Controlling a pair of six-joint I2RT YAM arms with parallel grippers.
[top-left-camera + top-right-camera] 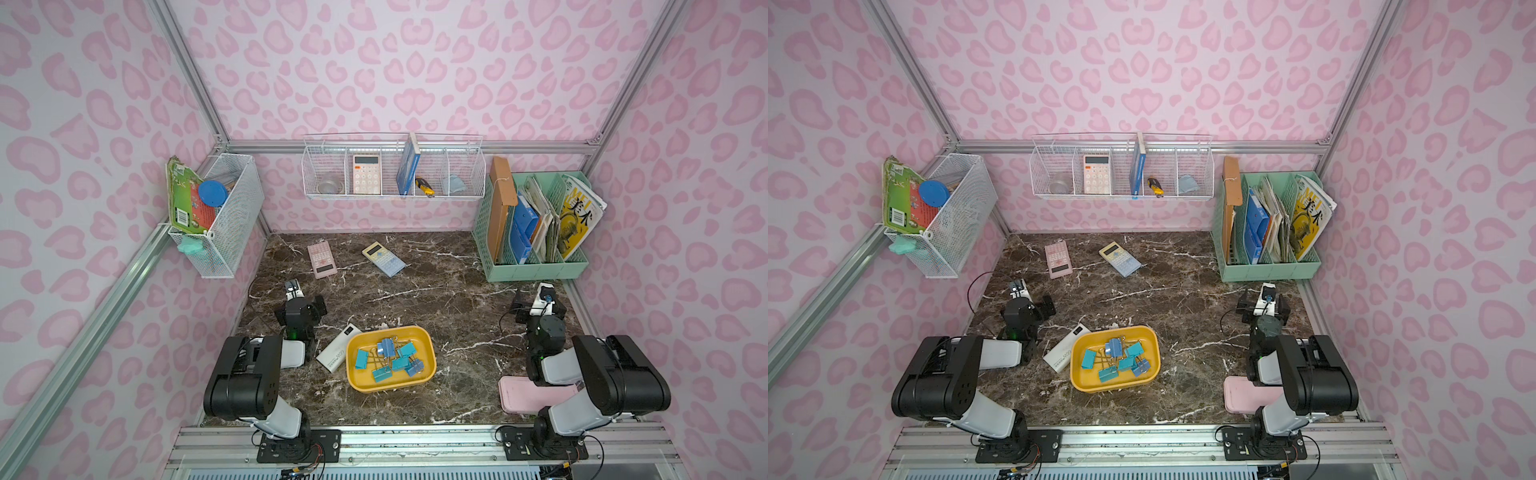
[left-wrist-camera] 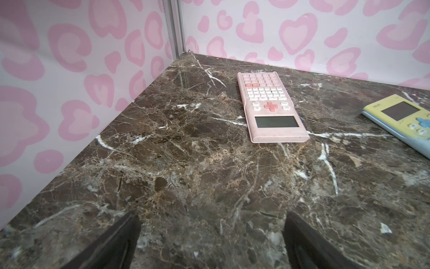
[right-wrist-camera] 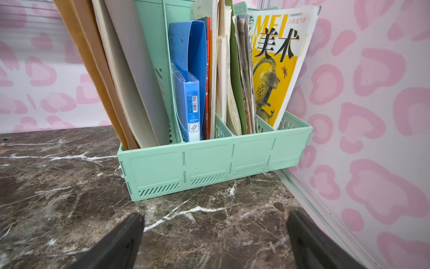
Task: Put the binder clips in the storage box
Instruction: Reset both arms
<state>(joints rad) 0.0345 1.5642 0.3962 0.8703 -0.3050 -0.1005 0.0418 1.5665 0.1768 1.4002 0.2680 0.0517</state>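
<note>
**A:** Since every one of the clips point(image 1: 388, 359) I can find lies heaped inside the box point(image 1: 365, 382), with none on the bench point(image 1: 415, 299) around it, I'd judge the placing step done.

**B:** Agreed, about seven in there, tangled by their wire handles. How are the tools?

**A:** Beyond the box on its left, the left tool point(image 2: 213, 223) hangs with jaws spread wide, nothing between them and bare bench below. Well off the box's right, the right tool point(image 3: 215, 221) is likewise spread and empty, facing the organizer point(image 3: 209, 167).

**B:** What does the next move call for?

**A:** Probably just a look for a stray clip hidden under an arm, then parking. No grasp seems needed.

**B:** Is there room to move?

**A:** Plenty beyond the box, with open bench up to the pink calculator point(image 1: 321, 259) and blue calculator point(image 1: 383, 258). It's tighter close in. A power bank point(image 1: 337, 353) sits just beside the box's left edge, perhaps touching. A pink case point(image 1: 523, 395) lies off its right, partly under the right arm. The right tool is near the organizer and side wall, so any swing should come boxward.
</note>
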